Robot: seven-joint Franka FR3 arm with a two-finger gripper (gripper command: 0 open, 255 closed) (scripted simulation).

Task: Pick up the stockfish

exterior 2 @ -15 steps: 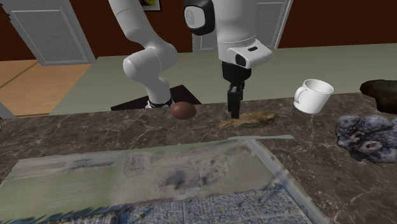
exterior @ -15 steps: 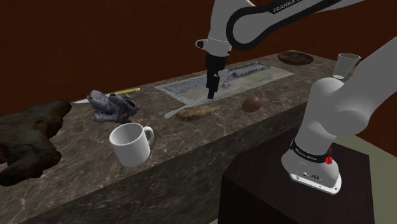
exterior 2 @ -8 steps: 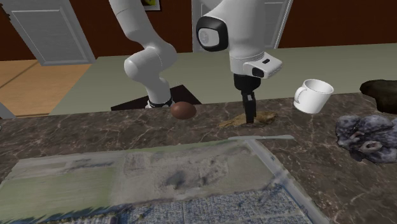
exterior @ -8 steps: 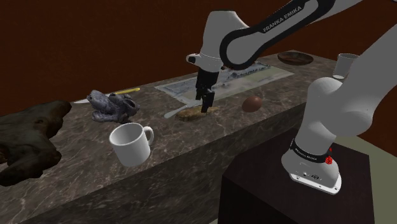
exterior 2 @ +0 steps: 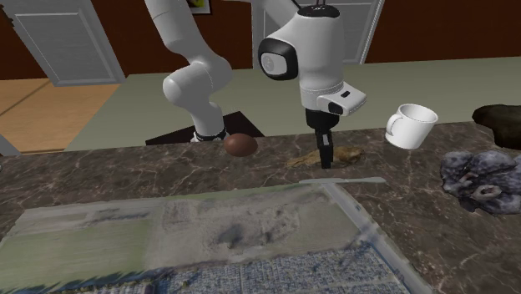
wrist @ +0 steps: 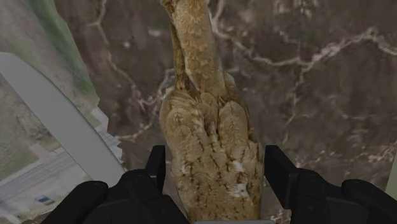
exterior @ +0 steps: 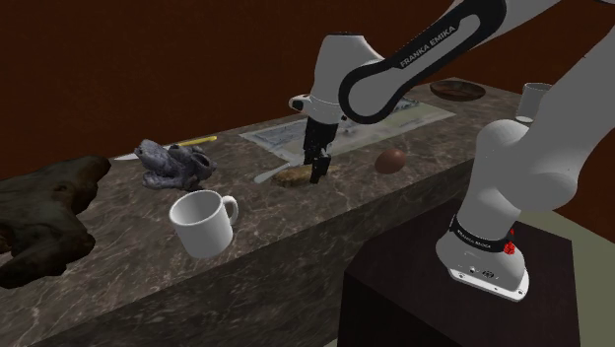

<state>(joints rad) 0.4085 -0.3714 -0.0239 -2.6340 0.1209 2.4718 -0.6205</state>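
End effector point(wrist: 216, 162) spread apart, fingers straddling the tan stockfish point(wrist: 207, 121) and close against its flanks; firm contact cannot be confirmed. Stockfish lies flat on the dark marbled counter point(exterior: 325, 202), beside a printed sheet point(wrist: 38, 146).

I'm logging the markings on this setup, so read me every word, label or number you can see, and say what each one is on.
"FRANKA EMIKA": on the white arm, along its forearm, in the shoulder view.
Base label low on the same arm: too small to read.
Large printed sheet: print too blurred, nothing legible.
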